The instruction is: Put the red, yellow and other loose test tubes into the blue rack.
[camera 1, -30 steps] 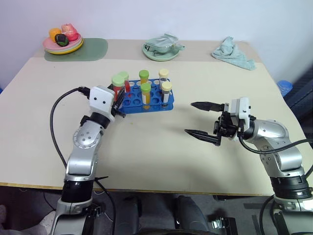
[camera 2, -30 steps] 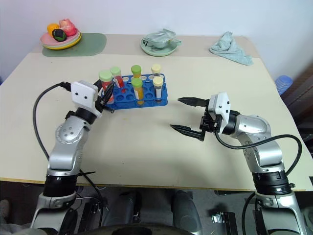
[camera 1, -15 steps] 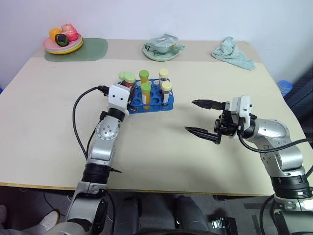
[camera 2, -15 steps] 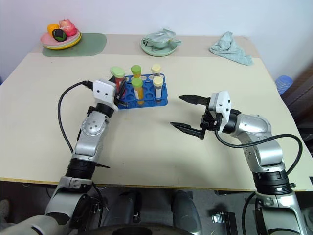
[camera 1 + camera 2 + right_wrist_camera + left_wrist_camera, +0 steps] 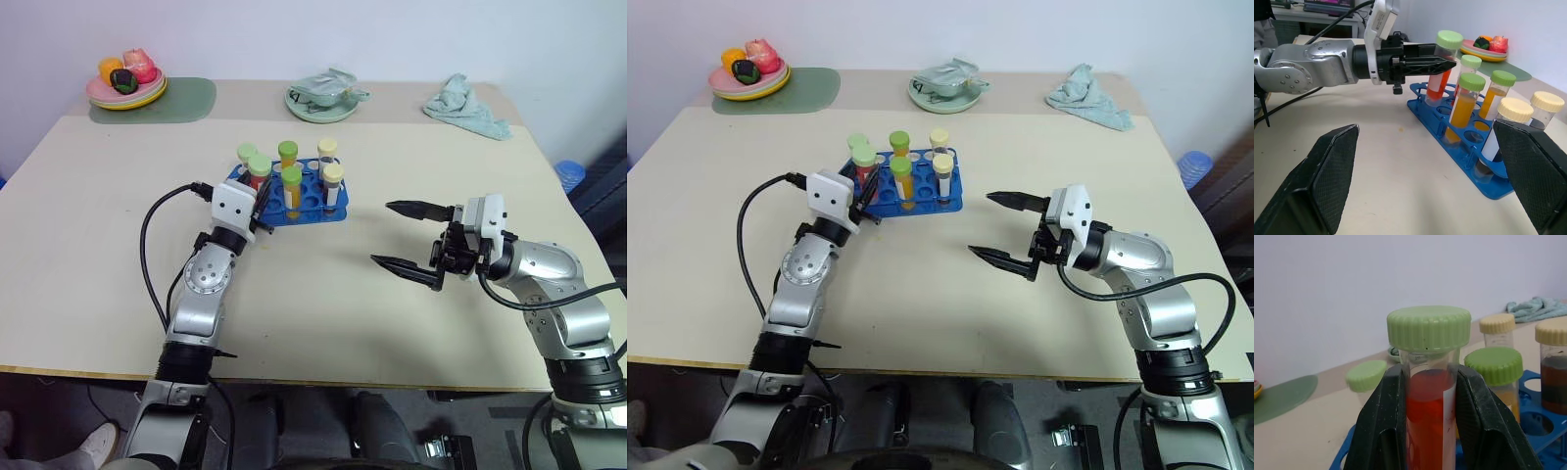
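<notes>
- Head views: the left gripper [image 5: 257,199] is pinching the red tube [image 5: 259,174] by its body, holding it upright at the near left corner of the blue rack [image 5: 312,210], its lower end down among the holes there.
- Head views: the rack is sitting on the table [image 5: 323,313] and holding five more tubes upright: a green-capped tube [image 5: 246,156] just behind the red one, two orange tubes [image 5: 291,189] with green caps in the middle, and two cream-capped tubes [image 5: 333,184] on the right.
- Head views: the right gripper [image 5: 404,236] is hanging over the table well to the right of the rack, pointing toward it, fingers spread wide with nothing between them.
- Head views: a plate of fruit [image 5: 125,86] on a green mat, a bowl [image 5: 323,96] and a crumpled cloth [image 5: 466,106] are lying along the far side of the table.
- Left wrist view: the two black fingers [image 5: 1383,426] are pressing both sides of the red tube just below its green cap.
- Right wrist view: the left gripper is gripping the red tube over the end of the rack; the right gripper's own pads [image 5: 1322,171] are standing far apart.
</notes>
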Robot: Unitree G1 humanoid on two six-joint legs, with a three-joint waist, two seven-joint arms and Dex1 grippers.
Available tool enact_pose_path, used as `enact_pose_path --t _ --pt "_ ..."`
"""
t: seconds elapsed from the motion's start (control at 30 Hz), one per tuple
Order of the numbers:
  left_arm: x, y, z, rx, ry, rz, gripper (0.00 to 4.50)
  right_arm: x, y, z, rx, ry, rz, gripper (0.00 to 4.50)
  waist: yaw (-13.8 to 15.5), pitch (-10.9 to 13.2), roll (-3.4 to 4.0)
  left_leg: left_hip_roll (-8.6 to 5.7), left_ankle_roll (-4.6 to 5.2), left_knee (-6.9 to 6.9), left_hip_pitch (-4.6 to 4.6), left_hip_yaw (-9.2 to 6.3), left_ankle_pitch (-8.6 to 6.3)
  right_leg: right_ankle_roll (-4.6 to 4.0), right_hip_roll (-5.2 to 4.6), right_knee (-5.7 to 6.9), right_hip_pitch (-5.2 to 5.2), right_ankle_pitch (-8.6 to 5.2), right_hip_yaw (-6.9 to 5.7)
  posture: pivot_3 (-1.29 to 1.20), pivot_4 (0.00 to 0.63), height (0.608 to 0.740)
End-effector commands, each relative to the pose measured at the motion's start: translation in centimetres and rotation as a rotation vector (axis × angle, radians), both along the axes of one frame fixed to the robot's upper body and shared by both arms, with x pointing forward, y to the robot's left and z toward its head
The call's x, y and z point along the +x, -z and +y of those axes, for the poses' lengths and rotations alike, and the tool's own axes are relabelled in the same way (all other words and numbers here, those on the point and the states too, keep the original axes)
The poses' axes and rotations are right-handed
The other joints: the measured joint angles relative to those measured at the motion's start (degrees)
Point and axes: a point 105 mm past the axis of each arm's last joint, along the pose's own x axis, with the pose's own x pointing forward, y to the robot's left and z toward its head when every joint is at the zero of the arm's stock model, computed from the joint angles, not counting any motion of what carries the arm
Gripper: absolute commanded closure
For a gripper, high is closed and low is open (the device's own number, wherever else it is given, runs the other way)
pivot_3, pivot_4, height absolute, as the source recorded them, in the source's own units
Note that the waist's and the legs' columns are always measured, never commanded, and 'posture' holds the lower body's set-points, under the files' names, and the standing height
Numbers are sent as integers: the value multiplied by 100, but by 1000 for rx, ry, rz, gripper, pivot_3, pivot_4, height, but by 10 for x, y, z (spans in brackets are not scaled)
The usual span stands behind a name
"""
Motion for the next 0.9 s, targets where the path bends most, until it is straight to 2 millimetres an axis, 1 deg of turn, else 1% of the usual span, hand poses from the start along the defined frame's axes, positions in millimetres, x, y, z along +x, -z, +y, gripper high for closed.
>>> enact_pose_path --t 0.03,0.27,0.43,0.6,0.67,0.7,0.83,0.9 --pt "3 14 12 -9 -45 59 3704 -2 -12 -2 5 1 -53 0 -2 0 1 0 0 0 1 0 0 0 0 0 0 0 0 0 150 740" --pt "16 18 13 -142 -79 111 3704 0 -13 -2 0 -3 -56 0 6 -2 2 0 0 2 2 0 0 0 0 0 4 0 0 0 150 740" --pt "18 25 16 -149 -90 134 3704 0 -13 -3 -3 2 -58 0 0 0 -1 0 0 0 0 -1 0 0 0 0 0 0 0 0 150 740" --pt "16 35 17 -160 -79 165 3704 0 -13 -3 0 5 -60 0 -1 -1 -1 0 0 -1 0 -1 0 0 1 0 0 0 0 0 150 740" --pt "12 37 13 -198 -20 185 2711 0 -13 -2 1 6 -60 0 -3 -1 0 0 0 -1 0 0 0 0 1 0 0 0 0 0 150 740" --pt "10 36 12 -206 -3 180 2339 0 -13 -2 1 6 -60 0 -6 -1 0 0 0 -1 0 0 0 0 1 0 0 0 0 0 150 740" --pt "6 29 15 -222 -26 149 325 0 -12 -2 3 13 -56 0 11 0 -2 0 0 -1 0 -1 0 0 0 -1 -1 0 0 0 150 740" --pt "1 25 12 -249 18 151 325 1 -10 -2 3 25 -46 0 18 0 -2 -1 0 0 -1 0 0 0 -1 -2 1 0 0 0 150 740"
